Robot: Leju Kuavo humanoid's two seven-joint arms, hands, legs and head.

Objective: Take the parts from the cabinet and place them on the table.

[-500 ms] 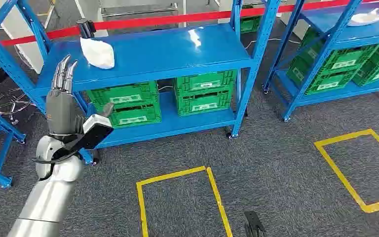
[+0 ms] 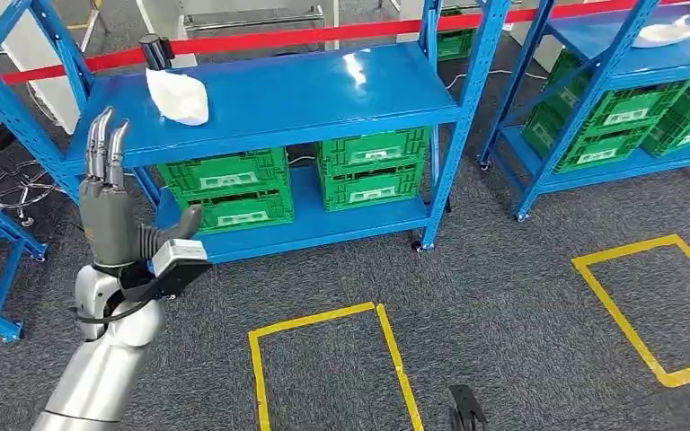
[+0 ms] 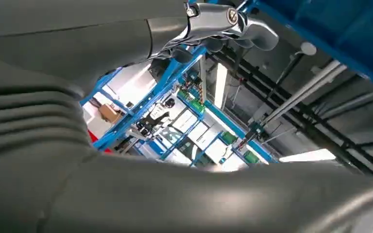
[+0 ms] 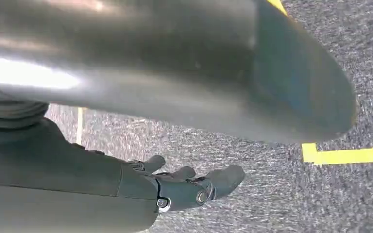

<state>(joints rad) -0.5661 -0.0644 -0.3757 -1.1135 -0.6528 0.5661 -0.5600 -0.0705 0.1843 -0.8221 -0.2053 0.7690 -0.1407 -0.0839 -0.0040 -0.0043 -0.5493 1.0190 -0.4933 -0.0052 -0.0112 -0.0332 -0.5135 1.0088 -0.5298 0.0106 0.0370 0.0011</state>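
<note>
A white bagged part (image 2: 178,95) lies on the top board of the blue cabinet rack (image 2: 323,99), near its left end. My left hand (image 2: 108,206) is raised in front of the rack's left post, below and left of the part, with straight fingers pointing up and nothing in it. The left wrist view looks past the left hand (image 3: 213,24) up at the rack frame and ceiling. My right hand (image 4: 184,187) hangs low over the grey carpet with loosely spread fingers, holding nothing; its dark fingertips (image 2: 464,411) peek in at the bottom of the head view.
A black cylinder (image 2: 154,50) stands behind the part. Green crates (image 2: 373,167) fill the lower shelf. A second blue rack (image 2: 629,54) at the right carries another white bag (image 2: 674,31). Yellow tape boxes (image 2: 323,359) mark the carpet. A red barrier tape (image 2: 269,38) runs behind.
My left hand has dropped a little and drawn slightly back toward me, fingers still straight. The white part has not moved.
</note>
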